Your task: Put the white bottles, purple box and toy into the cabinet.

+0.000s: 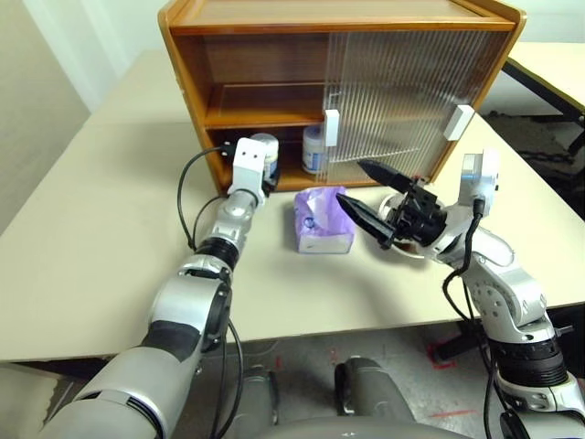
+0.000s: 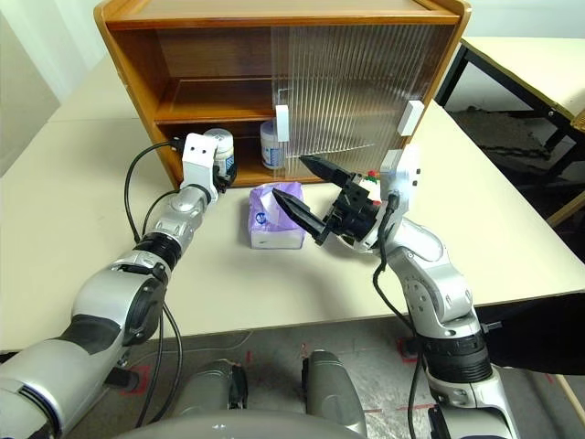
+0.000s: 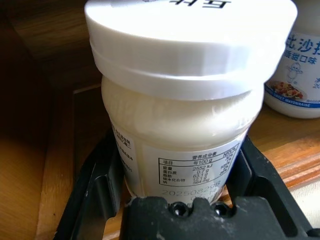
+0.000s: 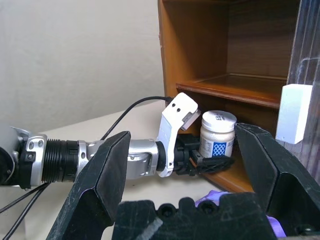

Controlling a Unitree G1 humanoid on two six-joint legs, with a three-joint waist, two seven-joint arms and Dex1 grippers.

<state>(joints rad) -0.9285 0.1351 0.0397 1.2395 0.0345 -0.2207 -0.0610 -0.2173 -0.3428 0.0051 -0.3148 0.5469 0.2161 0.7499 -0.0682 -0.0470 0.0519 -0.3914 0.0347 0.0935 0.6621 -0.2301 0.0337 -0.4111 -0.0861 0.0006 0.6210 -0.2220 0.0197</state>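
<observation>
Left gripper is clamped around 1 white bottle, its 2 black fingers pressed against the jar's sides at label height, well below the wide white lid, and it holds the jar upright at the open left end of the cabinet, right at the front edge of the bottom shelf. From the left wrist view the jar sits squarely between the fingers, label facing the camera. A second white bottle already stands inside on that same bottom shelf, just beside the held one and next to the edge of the ribbed sliding door, which covers the cabinet's right half and carries 2 white block handles. Right gripper hangs above the table in front of the cabinet with its 2 fingers spread wide and nothing between them, pointing toward the left arm. Purple box lies on the table in front of the cabinet, between the 2 arms, just beside the right gripper's lower finger and apart from the shelf. A bit of red and white peeks out behind the right gripper, too hidden for me to make out.
</observation>
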